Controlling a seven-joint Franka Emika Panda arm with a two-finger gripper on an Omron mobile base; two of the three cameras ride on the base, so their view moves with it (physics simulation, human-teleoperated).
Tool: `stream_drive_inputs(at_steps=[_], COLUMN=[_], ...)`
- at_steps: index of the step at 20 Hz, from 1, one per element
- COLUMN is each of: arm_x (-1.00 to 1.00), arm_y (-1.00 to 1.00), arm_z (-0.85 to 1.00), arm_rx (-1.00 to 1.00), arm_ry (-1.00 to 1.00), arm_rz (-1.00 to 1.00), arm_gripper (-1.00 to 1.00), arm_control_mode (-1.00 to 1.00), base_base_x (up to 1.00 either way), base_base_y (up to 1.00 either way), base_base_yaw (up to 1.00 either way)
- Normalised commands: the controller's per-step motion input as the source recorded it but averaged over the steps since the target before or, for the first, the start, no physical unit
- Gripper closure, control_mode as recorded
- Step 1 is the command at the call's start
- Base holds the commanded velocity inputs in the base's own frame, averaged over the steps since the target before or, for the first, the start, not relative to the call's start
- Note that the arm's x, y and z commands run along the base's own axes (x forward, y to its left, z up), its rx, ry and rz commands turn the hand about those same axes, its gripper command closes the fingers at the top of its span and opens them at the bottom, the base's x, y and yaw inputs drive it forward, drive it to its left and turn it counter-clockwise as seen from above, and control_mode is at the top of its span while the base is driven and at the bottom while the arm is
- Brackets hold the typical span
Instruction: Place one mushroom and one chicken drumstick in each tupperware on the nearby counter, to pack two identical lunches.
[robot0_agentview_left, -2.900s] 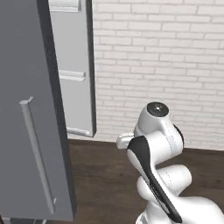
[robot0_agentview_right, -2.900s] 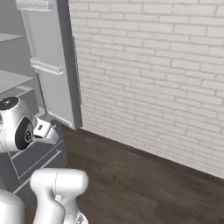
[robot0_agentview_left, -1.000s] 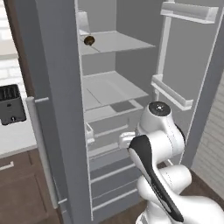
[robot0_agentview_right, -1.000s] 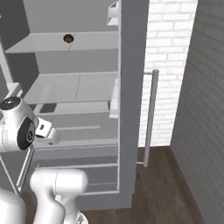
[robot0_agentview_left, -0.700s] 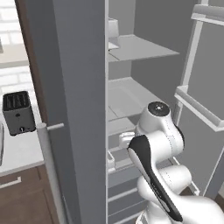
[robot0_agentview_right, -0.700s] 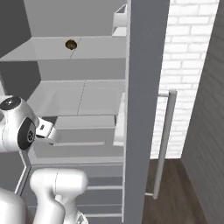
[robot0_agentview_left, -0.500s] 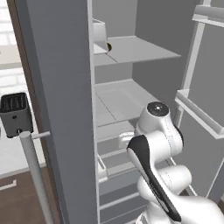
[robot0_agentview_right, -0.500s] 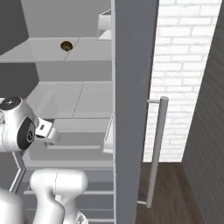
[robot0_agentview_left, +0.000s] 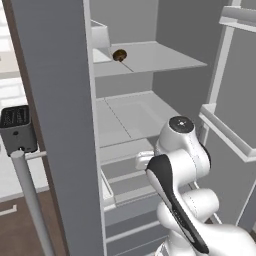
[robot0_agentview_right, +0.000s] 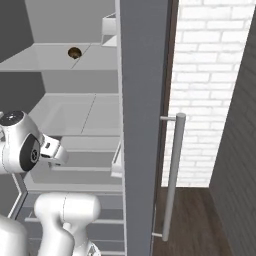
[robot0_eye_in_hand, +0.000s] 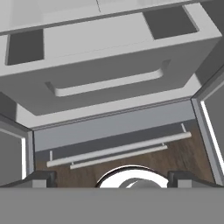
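A small round brown mushroom (robot0_agentview_left: 119, 55) lies on the upper shelf of the open fridge (robot0_agentview_left: 150, 60), and the right base view also shows the mushroom (robot0_agentview_right: 74, 52) there. My gripper (robot0_eye_in_hand: 111, 181) is open with nothing between its fingers (robot0_eye_in_hand: 39, 179). It points down at the fridge's pale drawers (robot0_eye_in_hand: 109, 74), well below the mushroom's shelf. A strip of the pale counter (robot0_agentview_left: 7, 172) shows at the far left. The chicken drumstick and the tupperware are out of view.
A black toaster (robot0_agentview_left: 17, 130) stands on the counter. The grey fridge door (robot0_agentview_left: 55, 125) with its bar handle (robot0_agentview_left: 30, 200) stands close on the left. The other door (robot0_agentview_right: 142, 125) and a white brick wall (robot0_agentview_right: 205, 75) are on the right. Door shelves (robot0_agentview_left: 225, 135) jut out beside the arm.
The whole picture has shifted, so the base has moved and now faces the open fridge closer and more squarely. The arm keeps its folded pose and the gripper stays open.
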Motion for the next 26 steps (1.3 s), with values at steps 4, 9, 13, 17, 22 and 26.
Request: stream_drive_inputs(at_steps=[4,9,13,17,22,26], arm_x=[0.00,0.00,-0.24,-0.49,-0.49,-0.56], arm_y=[0.00,0.00,-0.13,-0.07,-0.12,-0.29], arm_z=[0.00,0.00,0.67,1.00,1.00,1.00], arm_rx=[0.00,0.00,0.00,-0.04,-0.07,-0.01], arm_ry=[0.00,0.00,-0.27,-0.58,-0.47,-0.29], arm_rz=[0.00,0.00,0.10,0.07,0.05,0.08], arm_gripper=[-1.00,-1.00,-1.00,-1.00,-1.00,-1.00], arm_control_mode=[1.00,1.00,-1.00,-1.00,-1.00,-1.00], base_base_x=[1.00,0.95,0.02,0.00,0.00,0.00], base_base_y=[-0.08,0.00,0.00,0.00,0.00,0.00], base_base_yaw=[0.00,0.02,0.03,0.00,0.00,0.00])
